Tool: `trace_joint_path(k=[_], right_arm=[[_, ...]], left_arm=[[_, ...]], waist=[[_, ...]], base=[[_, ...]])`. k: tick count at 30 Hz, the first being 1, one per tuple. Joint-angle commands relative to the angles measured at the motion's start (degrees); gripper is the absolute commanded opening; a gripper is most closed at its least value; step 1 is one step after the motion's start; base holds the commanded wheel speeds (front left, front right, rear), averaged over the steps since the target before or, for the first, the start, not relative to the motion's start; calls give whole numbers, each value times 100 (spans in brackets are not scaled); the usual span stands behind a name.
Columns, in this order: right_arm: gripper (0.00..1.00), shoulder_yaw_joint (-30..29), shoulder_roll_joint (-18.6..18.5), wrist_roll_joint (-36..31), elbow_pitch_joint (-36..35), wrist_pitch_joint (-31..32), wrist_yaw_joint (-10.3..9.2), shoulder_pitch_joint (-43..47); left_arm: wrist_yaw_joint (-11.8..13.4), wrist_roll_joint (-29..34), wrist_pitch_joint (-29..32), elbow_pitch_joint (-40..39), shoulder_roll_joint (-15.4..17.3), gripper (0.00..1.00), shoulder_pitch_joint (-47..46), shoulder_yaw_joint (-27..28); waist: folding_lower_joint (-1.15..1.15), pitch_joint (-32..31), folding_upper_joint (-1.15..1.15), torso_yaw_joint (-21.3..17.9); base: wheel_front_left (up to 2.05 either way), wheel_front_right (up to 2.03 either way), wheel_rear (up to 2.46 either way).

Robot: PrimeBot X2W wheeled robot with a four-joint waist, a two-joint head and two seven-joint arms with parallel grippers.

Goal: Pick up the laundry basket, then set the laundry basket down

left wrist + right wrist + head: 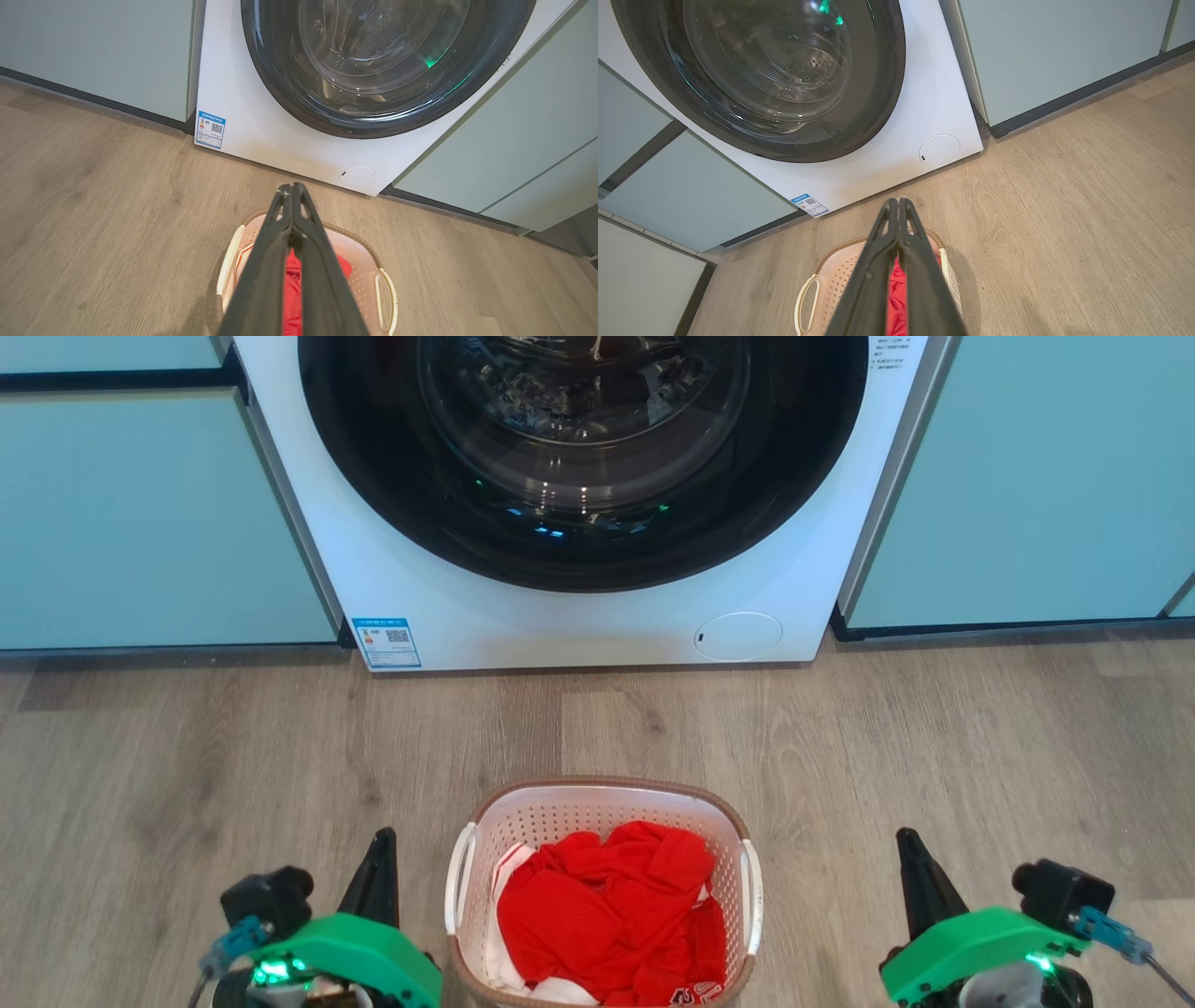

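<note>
The laundry basket (605,800), white perforated plastic with a brown rim and two white side handles, stands on the wooden floor at the bottom centre of the head view, holding red and white clothes. My left gripper (381,845) is shut and empty, off the basket's left side, clear of its left handle. Off the right side, apart from the right handle, my right gripper (906,845) is also shut with nothing in it. In the left wrist view my left gripper (293,187) points over the basket (359,245). The right wrist view has my right gripper (898,203) over the basket (836,273).
A white front-loading washing machine (597,607) with a dark round door stands beyond the basket, between pale green cabinets (140,523). Bare wooden floor (233,756) lies between the machine and the basket and on both sides.
</note>
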Motion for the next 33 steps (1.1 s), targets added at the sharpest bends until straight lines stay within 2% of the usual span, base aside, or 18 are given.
trace_joint_path(k=[1,33], right_arm=[[0,-40,-84,119,-203,24,4,-266],[0,-386,-129,2094,-244,519,8,-466]], left_arm=[[-55,-115,16,-190,51,0,-355,150],[-319,-2283,518,-267,84,0,-506,699]], waist=[[0,1,0,0],[0,55,0,-33]], base=[[0,0,0],[0,0,0]])
